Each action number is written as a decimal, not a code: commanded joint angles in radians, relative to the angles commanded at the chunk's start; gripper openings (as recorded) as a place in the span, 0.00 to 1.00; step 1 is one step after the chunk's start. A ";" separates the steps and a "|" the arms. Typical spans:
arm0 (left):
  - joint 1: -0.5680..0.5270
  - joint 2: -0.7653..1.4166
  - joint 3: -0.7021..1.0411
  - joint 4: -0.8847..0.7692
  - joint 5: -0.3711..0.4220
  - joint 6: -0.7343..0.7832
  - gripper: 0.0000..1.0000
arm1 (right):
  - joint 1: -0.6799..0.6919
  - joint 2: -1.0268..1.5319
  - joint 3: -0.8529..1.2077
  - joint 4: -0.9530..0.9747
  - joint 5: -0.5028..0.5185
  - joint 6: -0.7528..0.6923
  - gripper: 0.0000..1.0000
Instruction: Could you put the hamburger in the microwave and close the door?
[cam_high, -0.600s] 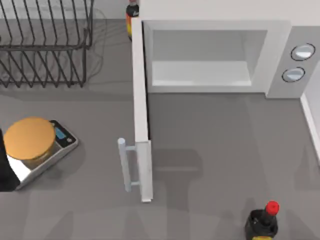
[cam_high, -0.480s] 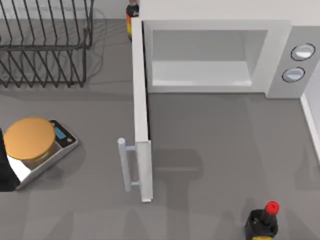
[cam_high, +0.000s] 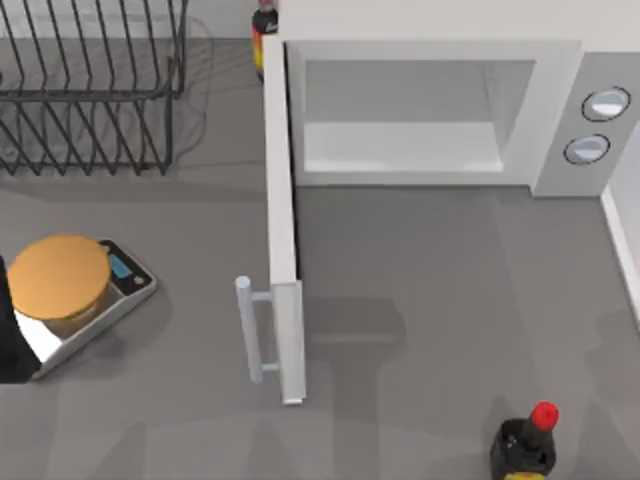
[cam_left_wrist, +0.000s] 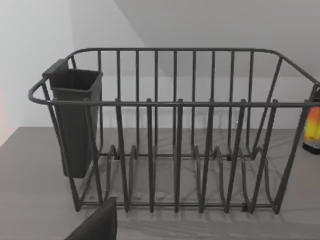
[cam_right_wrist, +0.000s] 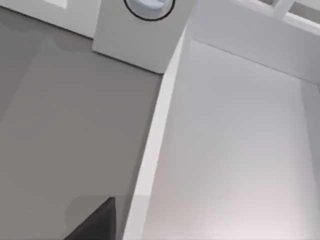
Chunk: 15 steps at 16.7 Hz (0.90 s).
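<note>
As things stand: microwave (cam_high: 555, 120) at the back of the surface (cam_high: 450, 280), right of centre, cavity (cam_high: 400, 145) pale and bare.
door: door (cam_high: 282, 230) swung fully open, edge-on from above, jutting forward from the cavity's left side; bar handle (cam_high: 248, 330) on its left face, near the free end.
knobs: two silver, upper knob (cam_high: 606, 104) and lower knob (cam_high: 587, 149), on the grey panel right of the cavity.
left arm: dark bulk (cam_high: 8, 340) at the left edge, just beside the scale (cam_high: 120, 285).
left end effector: dark tip (cam_left_wrist: 95, 225) low in the left wrist view, facing the dish rack (cam_left_wrist: 175, 130); opening and load, cannot tell.
right end effector: dark tip (cam_right_wrist: 95, 220) over grey surface near the knob panel; opening and load, cannot tell.
scale: front left, carrying a flat orange disc (cam_high: 58, 277).
bottles: red-capped bottle (cam_high: 528, 440) front right; second bottle (cam_high: 263, 30) behind the door hinge.
</note>
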 joint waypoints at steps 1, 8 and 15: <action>0.000 0.000 0.000 0.000 0.000 0.000 1.00 | 0.004 0.091 0.044 -0.061 -0.001 -0.065 1.00; 0.000 0.000 0.000 0.000 0.000 0.000 1.00 | 0.025 0.680 0.343 -0.478 -0.005 -0.496 1.00; 0.000 0.000 0.000 0.000 0.000 0.000 1.00 | 0.036 0.963 0.522 -0.680 0.001 -0.729 1.00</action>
